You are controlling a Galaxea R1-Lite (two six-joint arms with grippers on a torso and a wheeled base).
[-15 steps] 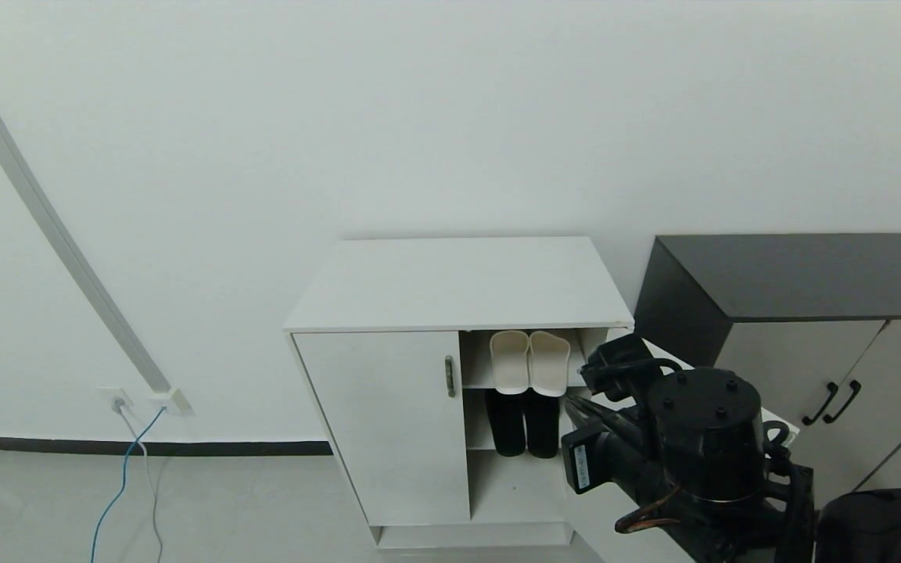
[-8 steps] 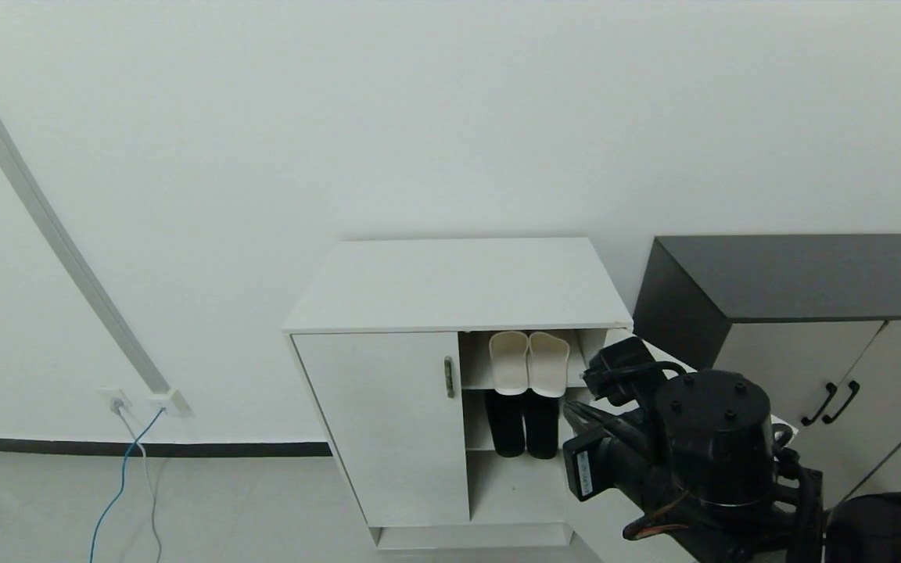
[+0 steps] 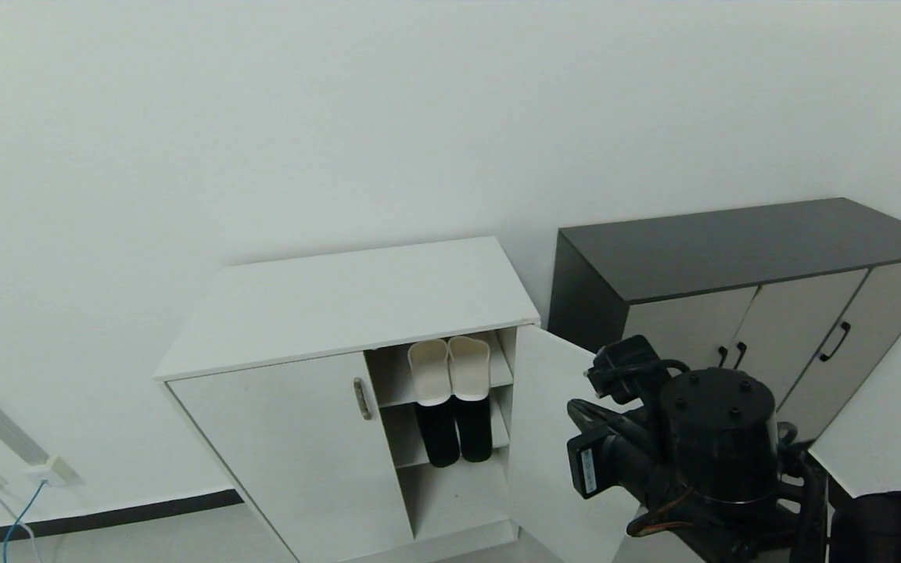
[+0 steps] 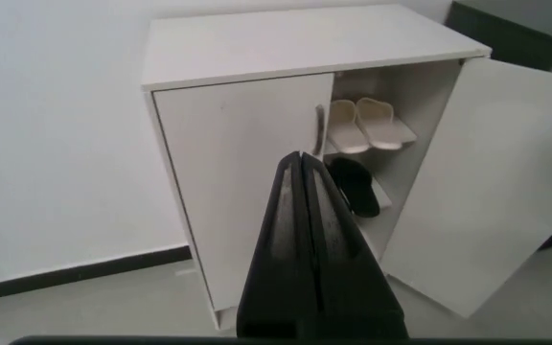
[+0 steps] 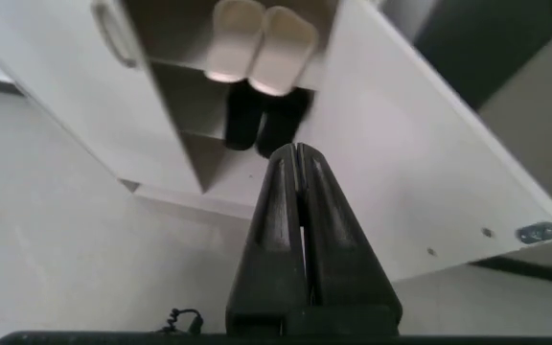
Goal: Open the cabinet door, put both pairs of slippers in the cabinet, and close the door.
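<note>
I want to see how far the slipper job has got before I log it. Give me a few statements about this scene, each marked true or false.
1. The white slippers lie on the upper shelf of the white cabinet. True.
2. The black slippers sit on the floor in front of the cabinet. False: they are on the shelf just below the white pair.
3. The cabinet's right door stands open. True.
4. The left door is open too. False: it is closed.
5. The right gripper holds a slipper. False: it is shut with nothing in it.
</note>
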